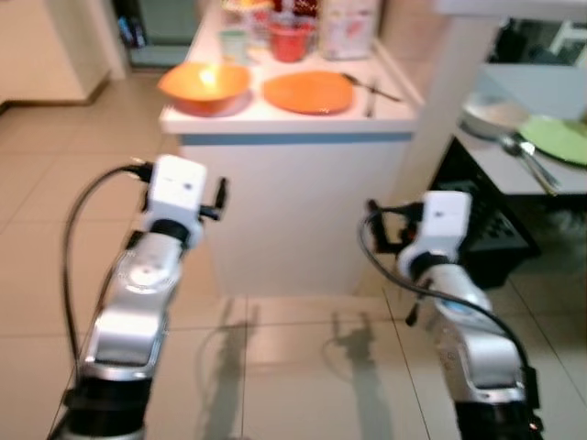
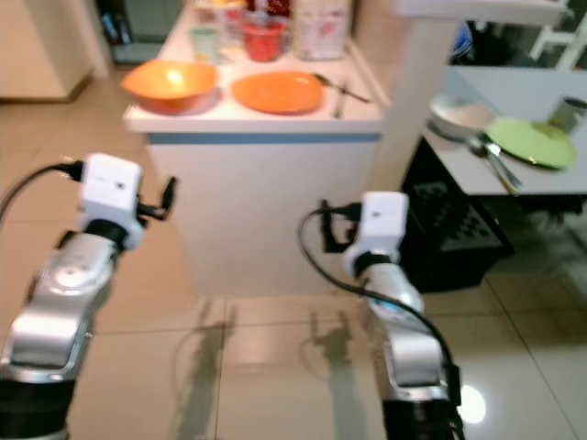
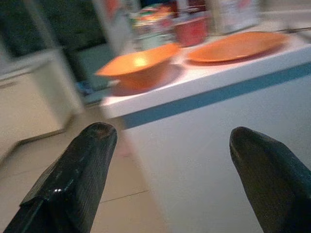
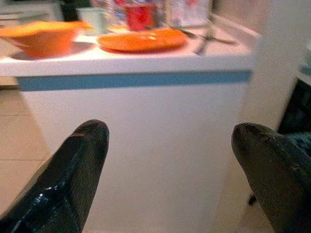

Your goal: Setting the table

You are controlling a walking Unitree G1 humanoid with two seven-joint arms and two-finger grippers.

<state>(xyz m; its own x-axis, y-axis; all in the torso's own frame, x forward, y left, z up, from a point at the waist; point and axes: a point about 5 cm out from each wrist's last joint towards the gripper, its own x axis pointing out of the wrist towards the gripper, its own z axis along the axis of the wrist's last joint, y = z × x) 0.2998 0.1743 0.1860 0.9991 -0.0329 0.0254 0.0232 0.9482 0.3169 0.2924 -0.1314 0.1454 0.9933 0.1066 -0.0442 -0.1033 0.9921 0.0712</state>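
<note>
Hands, left (image 3: 167,182) and right (image 4: 167,179), are held spread and empty before the bench (image 1: 293,188), so the bowl (image 1: 204,84) and plate (image 1: 308,92) at upper centre can be reached.

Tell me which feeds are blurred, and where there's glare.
Left wrist view: motion-smeared, orange bowl soft, with a bright glint. Right wrist view: counter items soft. Left eye view: mildly blurred, glare inside the bowl. Right eye view: a light reflection on the floor.

An orange bowl (image 1: 204,85) and orange plate (image 1: 308,92) sit on the white surface (image 1: 284,117) with a blue stripe. The cup (image 1: 291,40) is red; another plate (image 1: 557,138) is green; the floor (image 1: 37,229) is beige tile.
</note>
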